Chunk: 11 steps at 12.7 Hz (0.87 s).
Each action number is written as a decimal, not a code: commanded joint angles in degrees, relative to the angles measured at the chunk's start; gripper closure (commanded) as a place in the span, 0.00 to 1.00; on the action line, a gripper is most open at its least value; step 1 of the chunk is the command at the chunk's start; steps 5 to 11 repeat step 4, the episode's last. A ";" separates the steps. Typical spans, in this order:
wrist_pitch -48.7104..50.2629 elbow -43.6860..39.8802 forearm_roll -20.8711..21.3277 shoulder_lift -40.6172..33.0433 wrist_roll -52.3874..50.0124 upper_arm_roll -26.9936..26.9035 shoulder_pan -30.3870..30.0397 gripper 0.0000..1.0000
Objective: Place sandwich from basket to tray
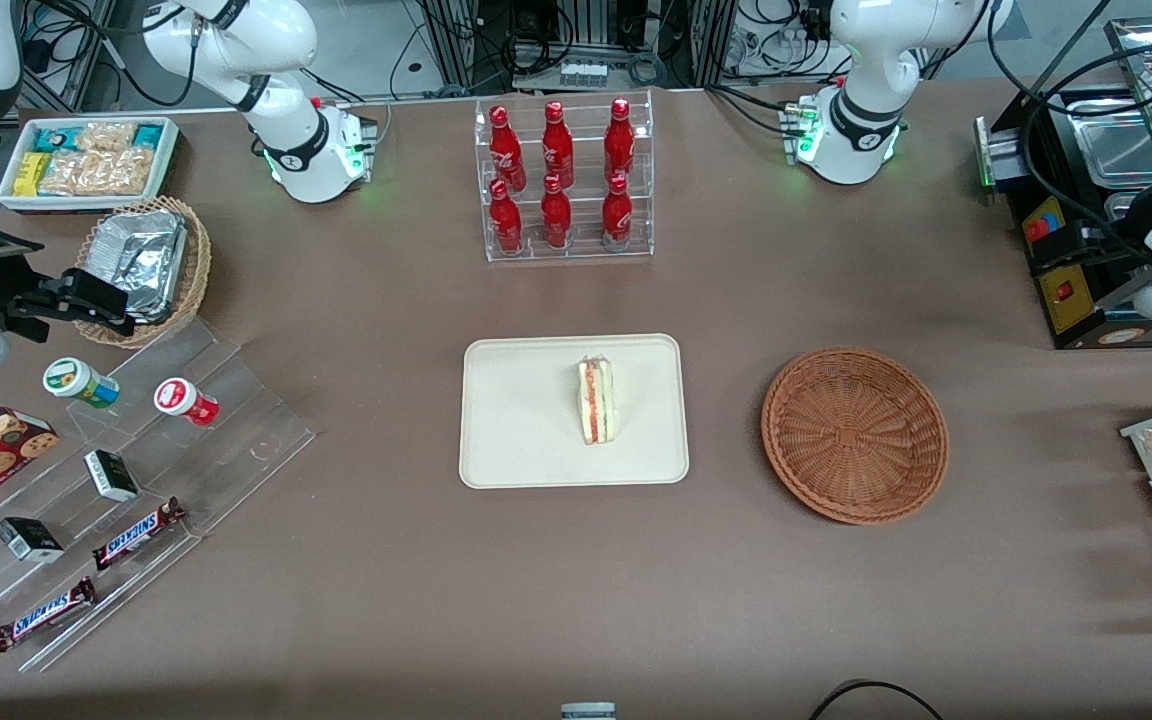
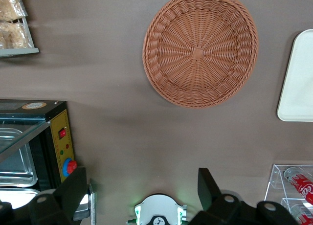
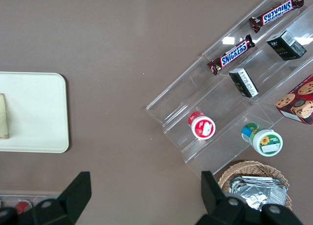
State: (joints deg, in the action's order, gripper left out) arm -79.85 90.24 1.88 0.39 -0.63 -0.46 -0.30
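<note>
Brown cloth covers the whole table (image 1: pixel 356 600), with a cabinet of steel pans (image 1: pixel 1086 200) at the working arm's end. High above that end hangs the left arm's gripper (image 2: pixel 142 191), its camera looking straight down on the cloth. Its two dark fingers (image 2: pixel 73 186) stand wide apart with cloth and a white robot base showing between them; they hold nothing.

Below the gripper and a little farther along the table lies the basket (image 2: pixel 200 49), a round reddish-brown wicker bowl, with nothing inside it. It sits well apart from the fingers, untouched.

Past the basket, toward the middle of the table, lies the tray (image 1: pixel 526 410), cream-white with rounded corners; just one edge of it shows from the wrist. On the tray rests the sandwich (image 1: pixel 595 402), a pale wedge in clear wrap standing on its edge, its red-orange and green filling showing as a stripe. It sits near the tray's centre, slightly toward the basket's side. So the sandwich lies well clear of the gripper, with the whole basket between the two.

A clear rack of red bottles (image 1: pixel 561 180) stands farther from the front camera than the tray.
</note>
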 commanded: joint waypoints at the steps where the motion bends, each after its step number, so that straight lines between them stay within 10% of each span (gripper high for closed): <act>1: -0.22 1.18 0.41 -1.71 2.28 -0.07 0.39 0.00; 11: 0.13 -0.59 0.41 -0.57 5.47 -0.07 0.47 0.00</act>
